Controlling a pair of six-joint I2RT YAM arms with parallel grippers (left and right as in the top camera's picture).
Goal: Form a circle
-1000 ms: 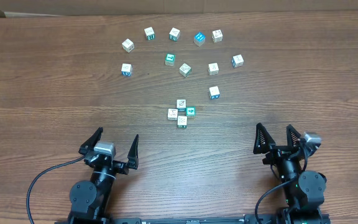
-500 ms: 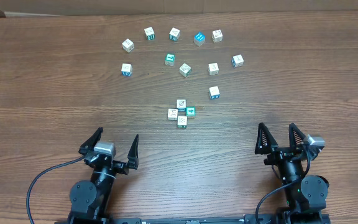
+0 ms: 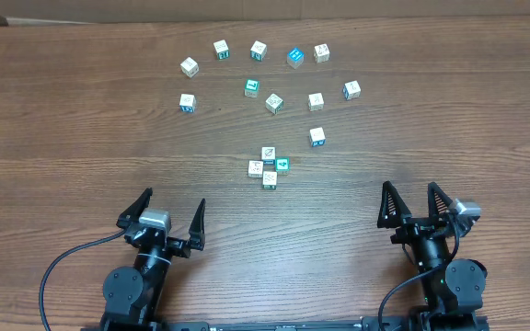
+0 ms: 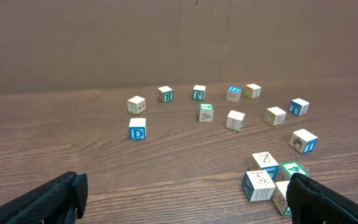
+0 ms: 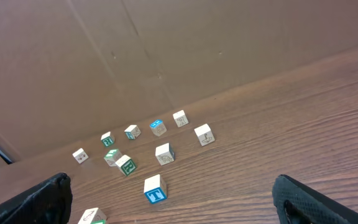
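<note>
We find our two arm bases along the near edge. The left pincer [image 3: 174,196] and right pincer [image 3: 409,186] stand there with jaws spread, well apart, and open wood lies between them. The nearest obstacle is a cluster of four cubes [image 3: 269,166] at the desk's middle, packed close with no gap to enter. A single cube [image 3: 316,136] sits just beyond it, apart. Toward the far edge, loose cubes [image 3: 259,50] lie scattered, most with passable gaps between them. Both side edges have wide free wood. A cardboard wall [image 4: 179,43] closes the far edge. A black cable [image 3: 67,260] loops near the near left corner.
</note>
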